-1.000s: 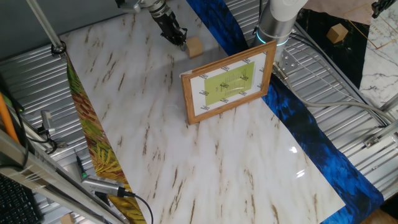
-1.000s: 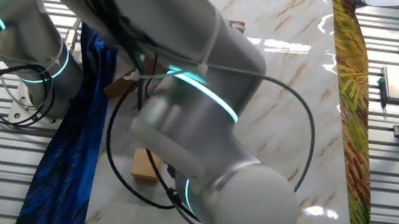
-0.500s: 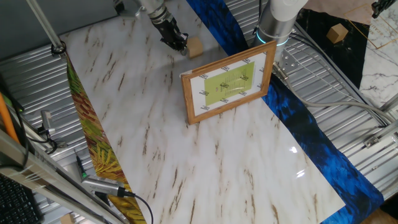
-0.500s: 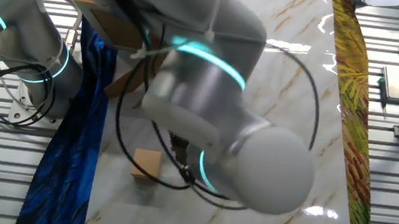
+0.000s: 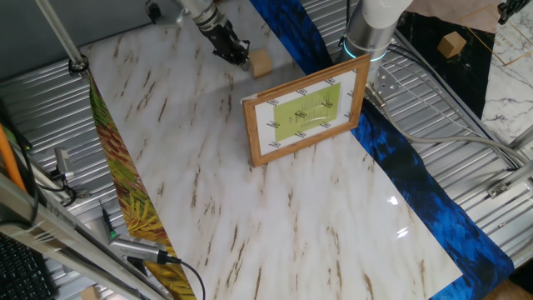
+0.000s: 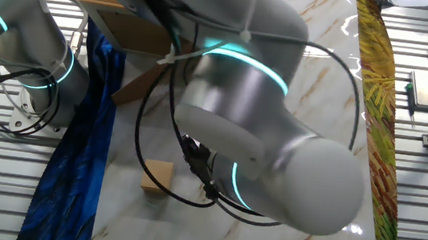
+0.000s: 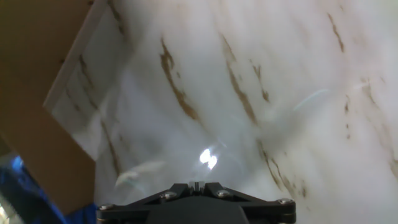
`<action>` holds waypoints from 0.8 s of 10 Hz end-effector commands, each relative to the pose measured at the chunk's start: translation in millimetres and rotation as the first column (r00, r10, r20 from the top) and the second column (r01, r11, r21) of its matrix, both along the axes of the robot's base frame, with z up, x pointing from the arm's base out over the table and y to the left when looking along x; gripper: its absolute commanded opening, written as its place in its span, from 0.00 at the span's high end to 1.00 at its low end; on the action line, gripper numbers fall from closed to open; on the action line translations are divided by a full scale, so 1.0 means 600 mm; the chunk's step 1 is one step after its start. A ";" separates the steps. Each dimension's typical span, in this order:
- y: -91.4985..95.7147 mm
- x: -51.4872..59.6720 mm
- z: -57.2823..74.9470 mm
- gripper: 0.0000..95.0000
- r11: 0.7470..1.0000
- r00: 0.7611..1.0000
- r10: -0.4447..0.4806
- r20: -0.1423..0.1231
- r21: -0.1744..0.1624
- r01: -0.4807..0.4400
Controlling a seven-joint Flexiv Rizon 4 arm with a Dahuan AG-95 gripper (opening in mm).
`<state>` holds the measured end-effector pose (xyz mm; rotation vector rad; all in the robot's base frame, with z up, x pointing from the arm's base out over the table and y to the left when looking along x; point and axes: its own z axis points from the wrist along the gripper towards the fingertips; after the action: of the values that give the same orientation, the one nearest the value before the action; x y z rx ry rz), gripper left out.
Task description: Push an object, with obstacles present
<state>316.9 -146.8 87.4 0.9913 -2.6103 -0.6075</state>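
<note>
- Gripper (image 5: 236,57): we log it in the upper left of one fixed view, low over the marble tabletop (image 5: 275,208), its dark fingers pointing down and to the right. They hold nothing that we can see. The tips meet. The hand view shows the closed black fingers at its bottom edge.
- Wooden block (image 5: 261,62): a small tan cube, the task's thing, on the marble just right of the fingertips. We cannot tell whether they touch. In the other fixed view we find it at lower left (image 6: 157,177), near the table's edge.
- Picture frame (image 5: 306,112): wood-bordered with a green and white print, standing upright at upper centre, below and right of the block and apart from it.
- Blue cloth (image 5: 416,179): a strip along the table's right edge.
- Leaf-patterned strip (image 5: 125,179): along the left edge.
- Arm (image 6: 273,167): grey with teal light rings, filling the middle of the other fixed view.
- Spare block (image 5: 452,44): off the table at upper right.
- Hand view, left side: a blurred brown mass that we cannot identify.
</note>
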 end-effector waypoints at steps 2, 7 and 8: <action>-0.004 -0.001 0.006 1.00 0.999 0.998 0.035 -0.056 0.001 -0.035; 0.000 0.001 0.002 1.00 0.999 0.998 0.008 -0.067 0.052 -0.004; 0.000 0.002 -0.001 1.00 0.998 0.998 0.013 -0.066 0.056 -0.009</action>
<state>315.9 -146.9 85.4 0.9784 -2.5436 -0.7118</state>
